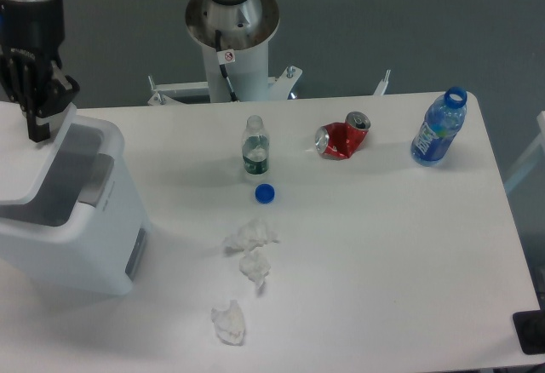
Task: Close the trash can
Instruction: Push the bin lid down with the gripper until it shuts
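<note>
Tool [37, 126] on trash can [81, 220] lid

I have one fixed camera, mounted high opposite the grey cylindrical arm base [232, 24], looking steeply down across the whole white rectangular table [383, 245] from moderate distance.

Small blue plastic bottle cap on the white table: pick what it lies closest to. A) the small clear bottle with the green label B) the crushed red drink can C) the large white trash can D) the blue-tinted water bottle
A: the small blue plastic bottle cap lies just in front of the small clear bottle with the green label, with everything else farther off.
</note>
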`<state>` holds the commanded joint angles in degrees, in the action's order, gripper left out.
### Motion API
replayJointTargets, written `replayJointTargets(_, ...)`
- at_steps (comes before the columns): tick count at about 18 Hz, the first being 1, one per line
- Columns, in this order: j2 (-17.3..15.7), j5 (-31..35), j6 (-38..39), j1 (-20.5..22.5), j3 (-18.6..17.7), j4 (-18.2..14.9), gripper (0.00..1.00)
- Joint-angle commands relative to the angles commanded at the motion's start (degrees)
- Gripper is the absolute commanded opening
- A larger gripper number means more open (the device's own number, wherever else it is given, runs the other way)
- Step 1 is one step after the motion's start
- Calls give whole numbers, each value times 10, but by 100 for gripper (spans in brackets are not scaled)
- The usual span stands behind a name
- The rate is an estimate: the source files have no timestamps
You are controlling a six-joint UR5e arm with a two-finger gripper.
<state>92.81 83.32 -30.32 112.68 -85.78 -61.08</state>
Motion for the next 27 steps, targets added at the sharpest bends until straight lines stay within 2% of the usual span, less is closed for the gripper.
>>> replayJointTargets(17, 33, 1, -2, 8, 0, 0, 0)
replayJointTargets(27, 34, 1, -4, 16, -8, 0, 0)
